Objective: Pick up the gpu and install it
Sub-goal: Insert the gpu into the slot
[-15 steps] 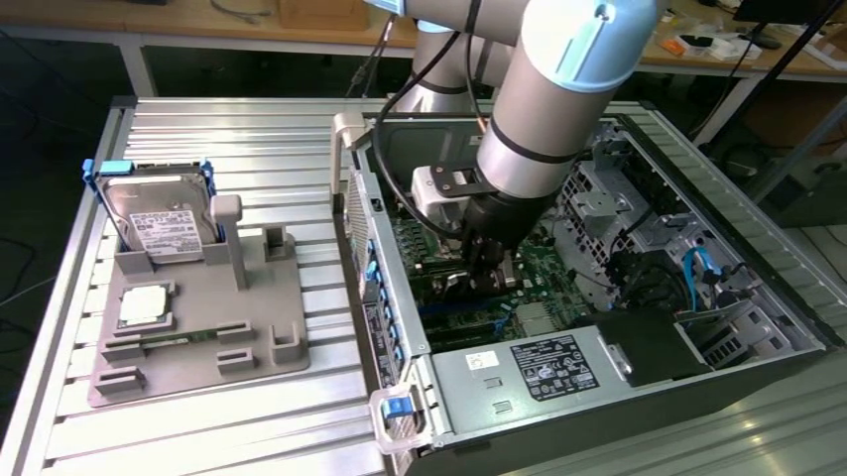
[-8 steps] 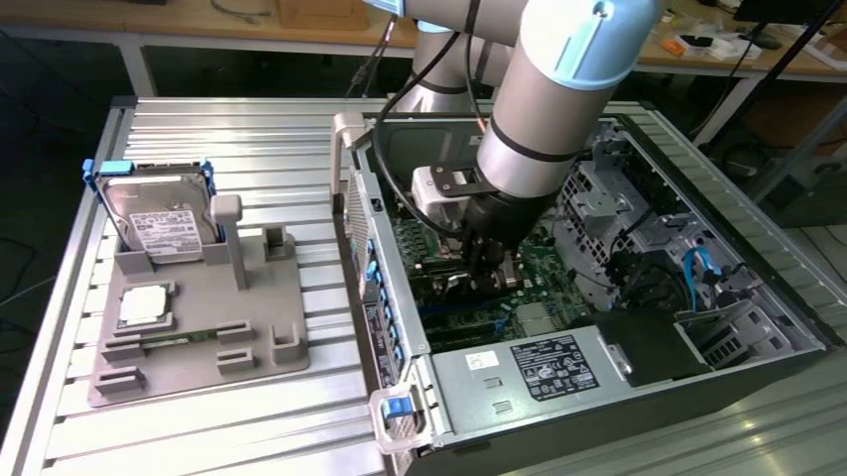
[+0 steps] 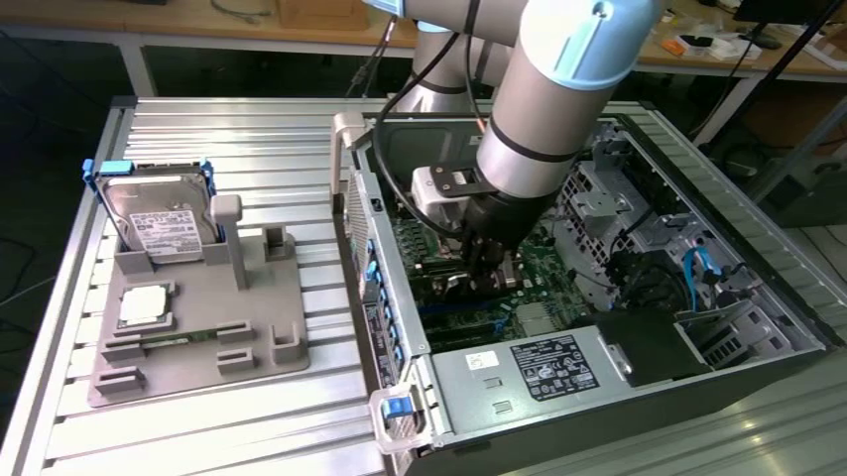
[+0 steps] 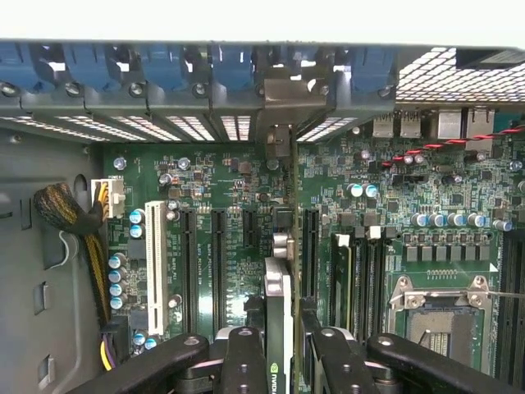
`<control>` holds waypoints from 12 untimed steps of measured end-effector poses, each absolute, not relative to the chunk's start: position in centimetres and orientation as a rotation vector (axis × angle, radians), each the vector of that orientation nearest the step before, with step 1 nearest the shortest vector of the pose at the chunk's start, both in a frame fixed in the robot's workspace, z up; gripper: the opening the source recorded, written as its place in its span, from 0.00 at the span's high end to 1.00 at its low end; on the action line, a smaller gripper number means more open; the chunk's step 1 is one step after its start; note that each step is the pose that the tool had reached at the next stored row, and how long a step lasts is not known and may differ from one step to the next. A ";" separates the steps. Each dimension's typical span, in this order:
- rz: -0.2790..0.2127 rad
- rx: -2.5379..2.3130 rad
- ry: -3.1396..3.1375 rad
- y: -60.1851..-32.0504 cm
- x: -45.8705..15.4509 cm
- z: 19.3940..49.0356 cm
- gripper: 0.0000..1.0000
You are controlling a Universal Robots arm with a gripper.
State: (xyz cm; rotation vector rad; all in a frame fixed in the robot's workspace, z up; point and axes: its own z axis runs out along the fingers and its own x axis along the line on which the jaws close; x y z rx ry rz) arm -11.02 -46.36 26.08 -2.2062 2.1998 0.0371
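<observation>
My gripper reaches down inside the open computer case, low over the green motherboard. In the wrist view the gripper is shut on the gpu, a thin dark card seen edge-on between the two black fingers. The card stands upright between the black expansion slots. Its grey metal end bracket sits against the row of rear slot openings with blue latches. Whether the card's edge sits in a slot is hidden.
A white slot, an empty processor socket and a braided cable bundle surround the card. Outside the case, a grey fixture holds a hard drive and a square silver chip. The power supply fills the case's near end.
</observation>
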 end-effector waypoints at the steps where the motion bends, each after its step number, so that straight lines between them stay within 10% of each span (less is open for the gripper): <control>1: 0.037 -2.206 2.200 -46.4 -11.0 26.0 0.73; 12: 0.032 -2.208 2.201 -46.4 -11.0 26.0 0.73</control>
